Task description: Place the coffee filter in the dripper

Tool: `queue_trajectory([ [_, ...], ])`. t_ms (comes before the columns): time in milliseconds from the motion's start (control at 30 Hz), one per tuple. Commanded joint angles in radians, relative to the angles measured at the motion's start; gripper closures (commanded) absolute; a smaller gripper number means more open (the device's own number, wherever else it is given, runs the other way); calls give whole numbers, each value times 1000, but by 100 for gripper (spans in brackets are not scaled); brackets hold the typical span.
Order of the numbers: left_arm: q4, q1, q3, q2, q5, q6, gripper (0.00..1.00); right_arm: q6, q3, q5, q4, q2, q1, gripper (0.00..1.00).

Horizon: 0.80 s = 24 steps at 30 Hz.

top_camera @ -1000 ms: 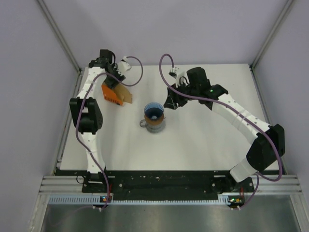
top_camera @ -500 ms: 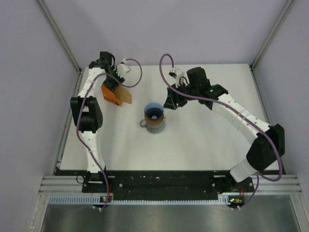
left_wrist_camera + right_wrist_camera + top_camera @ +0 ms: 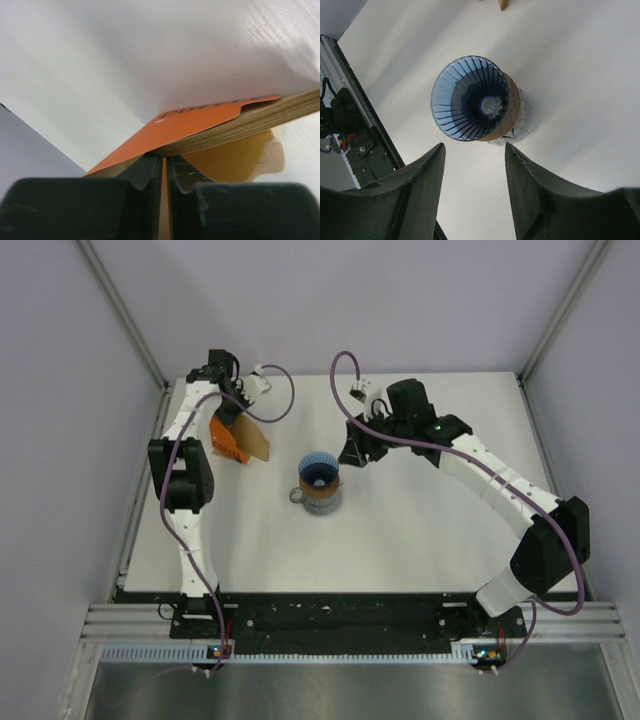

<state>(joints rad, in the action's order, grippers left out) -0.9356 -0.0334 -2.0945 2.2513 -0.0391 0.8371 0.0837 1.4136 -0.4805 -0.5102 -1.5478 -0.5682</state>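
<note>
One tan filter (image 3: 235,156) seems pinched in my closed left gripper (image 3: 164,165), just under the orange packet (image 3: 200,120) ahead, so I'd peel slowly to lift only it, while my spread right gripper (image 3: 475,150) frames the dripper (image 3: 469,97).

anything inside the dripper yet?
No filter: the dripper shows only bare blue ribs down to its bottom hole. It sits on a brown ring over the mug, whose inside is covered.

Left claw (image 3: 164,175) shut at orange packet (image 3: 200,120), tan papers (image 3: 260,117)
</note>
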Motion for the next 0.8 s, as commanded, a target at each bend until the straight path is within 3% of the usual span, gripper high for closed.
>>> queue_trajectory([
  [0,21,7,-4,-42,-30,3,97,10,5,-18,19,-2,5,49],
  [33,27,7,2,-59,-31,2,100,10,5,-17,19,-1,5,49],
  [467,129,61,154,-236,-211,-99,100,11,12,-13,18,-3,1,49],
  [767,156,64,208,-272,-265,-165,100,11,22,-7,18,-3,-16,49],
])
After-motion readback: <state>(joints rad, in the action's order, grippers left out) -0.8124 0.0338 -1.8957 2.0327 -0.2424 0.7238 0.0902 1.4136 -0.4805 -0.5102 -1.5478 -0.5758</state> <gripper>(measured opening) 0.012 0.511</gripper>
